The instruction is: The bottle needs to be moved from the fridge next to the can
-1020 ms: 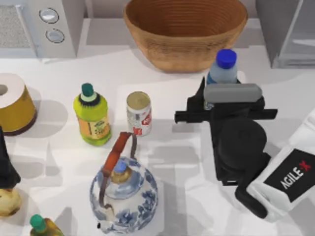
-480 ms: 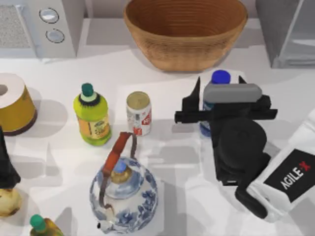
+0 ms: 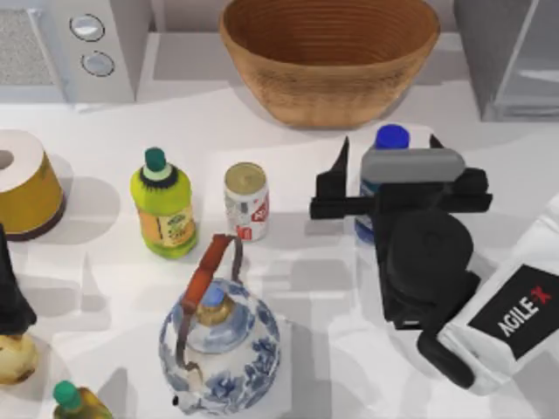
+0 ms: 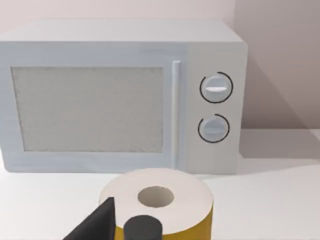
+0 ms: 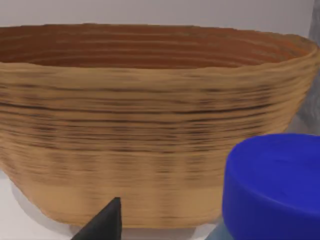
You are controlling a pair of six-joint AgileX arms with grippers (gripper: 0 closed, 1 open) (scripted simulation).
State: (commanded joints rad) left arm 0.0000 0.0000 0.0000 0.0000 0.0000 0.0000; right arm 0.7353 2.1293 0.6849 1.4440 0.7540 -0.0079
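Blue-capped and clear, the bottle (image 3: 384,166) is seen upright on the white table (image 3: 288,271), to the right of the can (image 3: 246,201) and well apart from it, in front of the woven basket (image 3: 328,52). The right gripper (image 3: 389,153) is placed around the bottle with its fingers spread wide — the left finger (image 3: 336,170) is clearly off the bottle's side, so nothing is clamped. In the right wrist view the blue cap (image 5: 272,185) is shown close up against the basket wall (image 5: 150,125), with one dark fingertip (image 5: 102,222) apart from it. The fridge (image 3: 511,57) is found at the table's far right corner. Left of the can stands a yellow-green bottle (image 3: 163,205); a blue-and-white teapot (image 3: 218,340) sits nearer the front. The left arm (image 3: 13,297) is parked at the table's left edge — from its wrist, a yellow roll (image 4: 157,205) and the white microwave (image 4: 120,95) are seen, and whether its fingers are spread or closed cannot be told.
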